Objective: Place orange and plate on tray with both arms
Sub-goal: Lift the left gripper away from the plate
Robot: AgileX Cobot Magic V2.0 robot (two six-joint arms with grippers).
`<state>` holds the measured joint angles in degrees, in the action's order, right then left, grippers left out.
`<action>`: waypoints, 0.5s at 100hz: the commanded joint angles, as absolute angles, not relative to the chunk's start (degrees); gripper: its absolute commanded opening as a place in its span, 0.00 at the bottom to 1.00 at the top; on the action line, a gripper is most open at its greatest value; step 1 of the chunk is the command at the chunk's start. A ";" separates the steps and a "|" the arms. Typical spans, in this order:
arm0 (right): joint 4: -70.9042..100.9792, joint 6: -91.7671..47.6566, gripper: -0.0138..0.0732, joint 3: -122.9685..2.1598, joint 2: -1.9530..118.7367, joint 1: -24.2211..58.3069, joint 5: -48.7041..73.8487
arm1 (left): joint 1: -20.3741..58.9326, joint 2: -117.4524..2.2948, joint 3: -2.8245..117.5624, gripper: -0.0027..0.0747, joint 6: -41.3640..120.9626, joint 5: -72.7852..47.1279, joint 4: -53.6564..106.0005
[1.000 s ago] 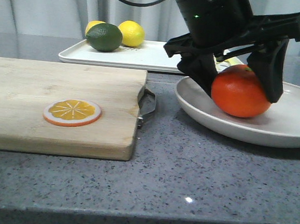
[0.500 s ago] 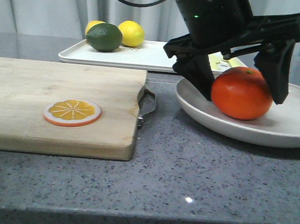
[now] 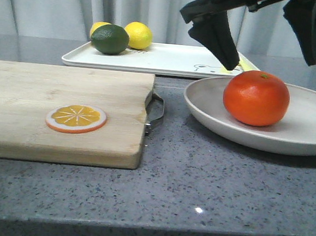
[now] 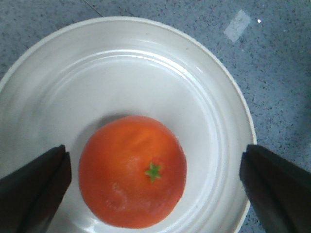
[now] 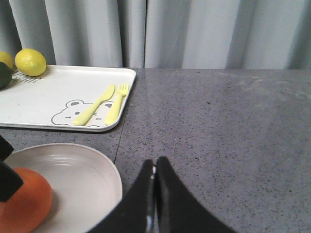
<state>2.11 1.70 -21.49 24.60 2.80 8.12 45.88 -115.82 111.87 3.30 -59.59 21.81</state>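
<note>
The orange (image 3: 256, 98) sits in the off-white plate (image 3: 304, 135) at the right of the table. My left gripper (image 3: 271, 57) hangs open above the orange, its dark fingers spread wide and clear of it. In the left wrist view the orange (image 4: 132, 171) lies on the plate (image 4: 121, 73) between the two open fingers (image 4: 34, 189), touching neither. The tray (image 3: 168, 58) with the bear drawing lies behind the plate. My right gripper (image 5: 154, 167) is shut and empty, just beside the plate's rim (image 5: 114, 177), over the counter.
A wooden cutting board (image 3: 59, 126) with an orange slice disc (image 3: 76, 118) fills the left. A lime (image 3: 109, 39) and lemons (image 3: 138, 34) sit at the tray's left end. A yellow knife and fork (image 5: 104, 104) lie by the bear.
My left gripper has risen from around the orange and its fingers have spread wider. The orange stays on the plate.
</note>
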 commanded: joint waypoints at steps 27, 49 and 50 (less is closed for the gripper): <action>1.66 1.47 0.08 -23.44 25.20 2.47 3.81 | 44.88 -106.73 112.80 0.36 3.51 -60.30 21.45; 1.66 1.47 0.08 -23.44 25.20 2.47 5.31 | 44.88 -100.46 105.95 0.05 4.95 -57.56 21.35; 1.66 1.47 0.08 -23.44 25.20 2.47 5.69 | 44.88 -100.19 105.63 0.04 4.95 -57.31 21.35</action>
<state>2.11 1.70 -21.49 24.60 2.80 8.39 45.02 -106.32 107.22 3.91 -61.31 20.11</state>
